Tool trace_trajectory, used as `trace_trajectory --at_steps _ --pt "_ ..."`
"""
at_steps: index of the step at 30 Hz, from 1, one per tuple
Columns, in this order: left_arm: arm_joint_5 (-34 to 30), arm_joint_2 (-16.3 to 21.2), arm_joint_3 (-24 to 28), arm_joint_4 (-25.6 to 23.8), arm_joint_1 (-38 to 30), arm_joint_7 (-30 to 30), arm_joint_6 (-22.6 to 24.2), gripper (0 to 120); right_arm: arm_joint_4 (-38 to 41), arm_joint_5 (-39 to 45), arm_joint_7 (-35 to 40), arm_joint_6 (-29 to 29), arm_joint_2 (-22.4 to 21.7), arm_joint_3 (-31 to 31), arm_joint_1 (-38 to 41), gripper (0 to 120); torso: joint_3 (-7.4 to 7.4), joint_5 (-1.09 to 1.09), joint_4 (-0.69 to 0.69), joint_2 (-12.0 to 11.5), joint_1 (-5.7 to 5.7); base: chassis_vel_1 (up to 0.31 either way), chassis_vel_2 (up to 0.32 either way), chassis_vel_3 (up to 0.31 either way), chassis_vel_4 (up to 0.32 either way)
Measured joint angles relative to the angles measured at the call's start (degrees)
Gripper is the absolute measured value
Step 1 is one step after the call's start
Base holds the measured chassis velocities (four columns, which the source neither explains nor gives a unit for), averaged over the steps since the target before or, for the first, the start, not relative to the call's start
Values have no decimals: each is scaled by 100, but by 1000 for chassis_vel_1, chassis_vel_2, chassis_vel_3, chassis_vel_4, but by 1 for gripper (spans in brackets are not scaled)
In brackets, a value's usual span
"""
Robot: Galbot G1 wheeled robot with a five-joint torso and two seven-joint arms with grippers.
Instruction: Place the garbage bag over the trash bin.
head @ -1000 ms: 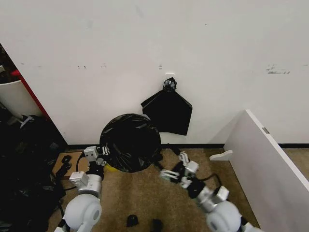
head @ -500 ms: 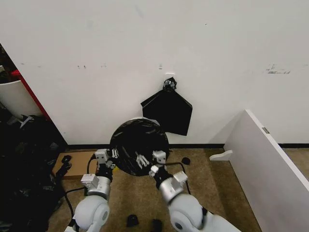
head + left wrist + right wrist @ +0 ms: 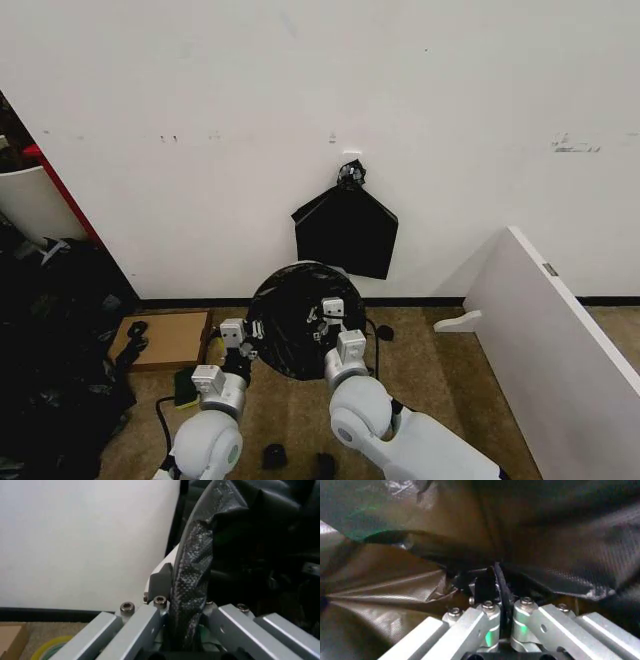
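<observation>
- The large glossy black plastic garbage bag [image 3: 293, 318] sits over the round cream-white plastic trash bin [image 3: 300, 265], which stands on the brown floor against the far white wall [image 3: 300, 100]. Of the bin, a thin pale arc of the rim shows at the far edge of the bag.
- The bag looks like a dark round disc from the head view, crinkled, with small highlights on the film.
- The left gripper [image 3: 248, 333] is at the left near edge of the bag. Its arm comes up from the near bottom of the scene, the elbow low, and the wrist points away toward the wall.
- In the left wrist view the left gripper [image 3: 187, 609] has its two metal fingers [image 3: 142, 624] closed on a folded band of the black film, which stands upright between them. A piece of the white rim [image 3: 167, 560] of the bin is just beside this band.
- The right gripper [image 3: 328, 312] is over the middle of the bag. Its arm bends in from the near right, the big white elbow close to the bottom, the forearm going up to the bag.
- In the right wrist view the right gripper [image 3: 501, 592] pinches a thin fold of the black film between its closed fingers [image 3: 527, 609]; the film spreads around in loose wrinkles.
- The two grippers are near each other, the left one at the bag's left edge, the right one over its middle.
- A flat black bag [image 3: 346, 230] gathered at a knot hangs on the wall, just beyond the bin.
- A brown cardboard sheet [image 3: 165, 338] lies on the floor at the left, and a white board [image 3: 560, 330] leans at the right.
</observation>
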Motion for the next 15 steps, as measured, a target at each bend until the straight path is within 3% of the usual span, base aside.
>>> trace_trajectory --at_steps 7,15 --pt "174 -51 151 102 14 89 -157 0 -452 304 472 -336 209 -96 302 0 0 0 1 0 0 0 0 0 0" --pt "295 -54 259 114 94 162 -227 0 -663 571 584 -536 148 -41 475 0 0 1 1 0 0 0 0 0 0"
